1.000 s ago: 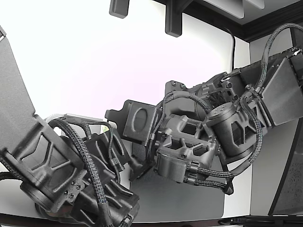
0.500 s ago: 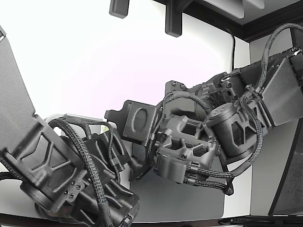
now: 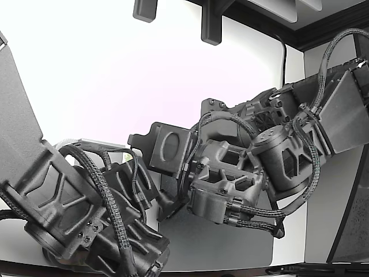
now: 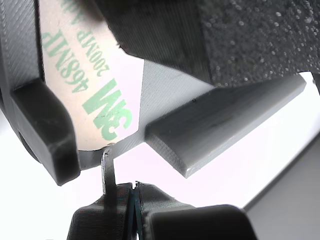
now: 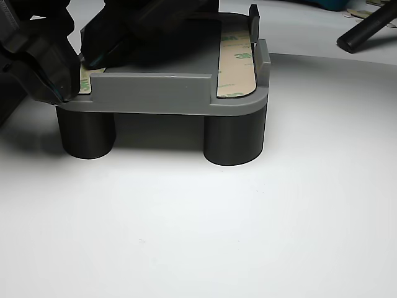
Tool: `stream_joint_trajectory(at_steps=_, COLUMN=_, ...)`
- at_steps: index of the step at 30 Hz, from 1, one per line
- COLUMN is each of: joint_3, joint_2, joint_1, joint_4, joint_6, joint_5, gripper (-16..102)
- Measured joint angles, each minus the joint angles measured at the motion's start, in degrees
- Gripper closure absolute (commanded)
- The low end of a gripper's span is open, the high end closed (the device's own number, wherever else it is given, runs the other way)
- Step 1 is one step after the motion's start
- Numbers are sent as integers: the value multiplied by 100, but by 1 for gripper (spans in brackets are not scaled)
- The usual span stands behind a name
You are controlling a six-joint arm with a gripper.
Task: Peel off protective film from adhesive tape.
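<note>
— Why was the grey fixture [image 5: 186,93] standing up on those round legs [image 5: 234,138]?

— We judged it was there to hold the part level and clear of the white table [image 5: 248,236], so the tape strips lay face up within reach. In the other view one strip with its tan printed liner [image 5: 237,65] sat along the fixture's right side, bare and untouched. A second bit of liner [image 5: 85,77] showed at the left corner, just where the dark gripper [image 5: 74,46] came down.

— And the gripper itself, was it holding anything?

— In the wrist view we saw the printed liner [image 4: 95,95] close up, with a thin pick on the outside of the left finger reaching up to its edge. We took it that the fingers were closed on each other, though the contact line itself was hard to read.

— Why start at the corner?

— A corner lifts first, we reckoned; the film there gives an edge to start the peel.

— And the exterior view?

— Only the two arms [image 3: 230,179] crowded together; the tape was hidden.
</note>
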Motion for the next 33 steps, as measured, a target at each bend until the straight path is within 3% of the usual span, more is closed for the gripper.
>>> stream_joint_trajectory(at_steps=33, joint_3=-70, joint_2=-70, joint_1=26, joint_4=53, joint_6=9, joint_5=35, gripper=96)
